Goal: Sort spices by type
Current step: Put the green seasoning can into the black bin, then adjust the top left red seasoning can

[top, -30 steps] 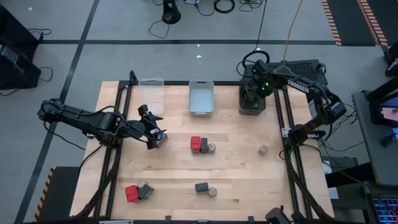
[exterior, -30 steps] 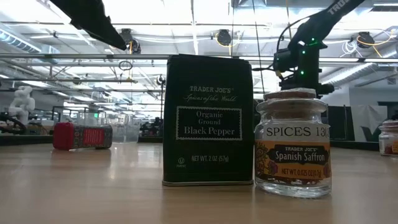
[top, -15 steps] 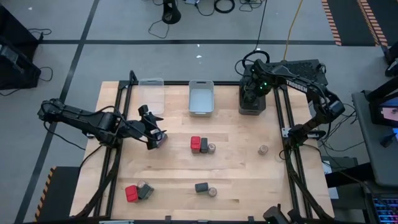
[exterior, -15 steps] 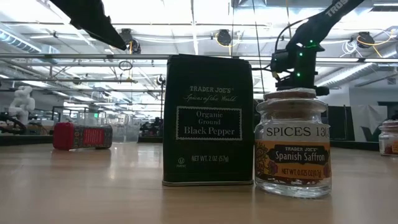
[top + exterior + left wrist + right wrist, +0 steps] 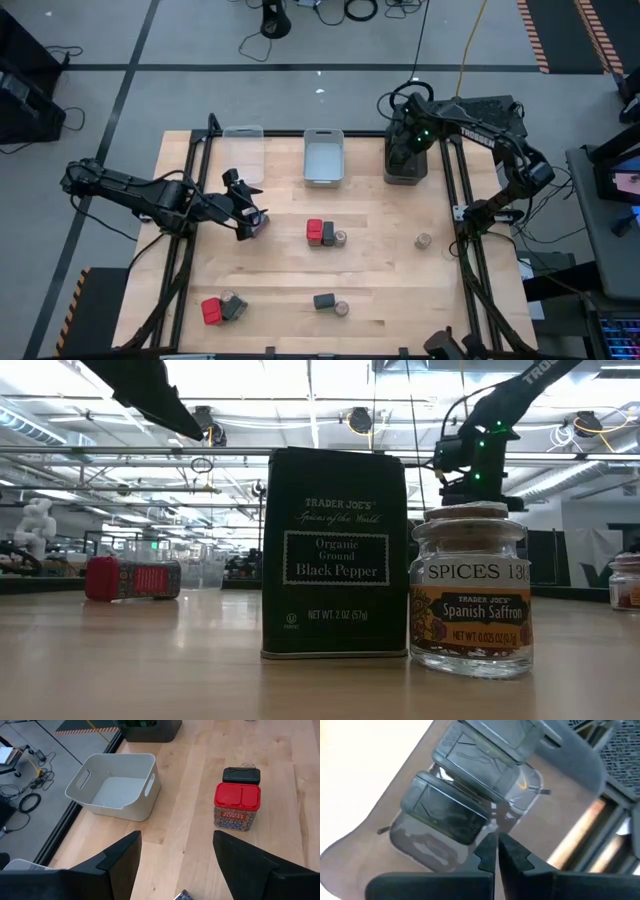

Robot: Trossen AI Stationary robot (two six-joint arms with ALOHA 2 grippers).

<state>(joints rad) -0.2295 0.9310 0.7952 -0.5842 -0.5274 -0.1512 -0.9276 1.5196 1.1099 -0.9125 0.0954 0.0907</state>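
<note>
Spices stand scattered on the table: a red box (image 5: 314, 231), a dark grey tin (image 5: 328, 234) and a round jar (image 5: 341, 238) together mid-table, and a lone jar (image 5: 423, 241) to the right. Near the front are a red box (image 5: 211, 311), a grey tin (image 5: 233, 306), another dark tin (image 5: 323, 301) and a jar (image 5: 342, 309). My left gripper (image 5: 175, 840) hovers open over the table's left part, facing the red box (image 5: 237, 805). My right gripper (image 5: 496, 845) is shut above the dark bin (image 5: 405, 168), where three dark grey tins (image 5: 445, 812) lie.
A clear bin (image 5: 243, 145), a light grey bin (image 5: 323, 157) and the dark bin line the far edge. In the low view a black pepper tin (image 5: 335, 555) and a saffron jar (image 5: 470, 590) stand close to the camera. Bare wood lies between the spice groups.
My right gripper has drifted slightly toward the table's left above the dark bin. The left arm and the spices on the table have kept still.
</note>
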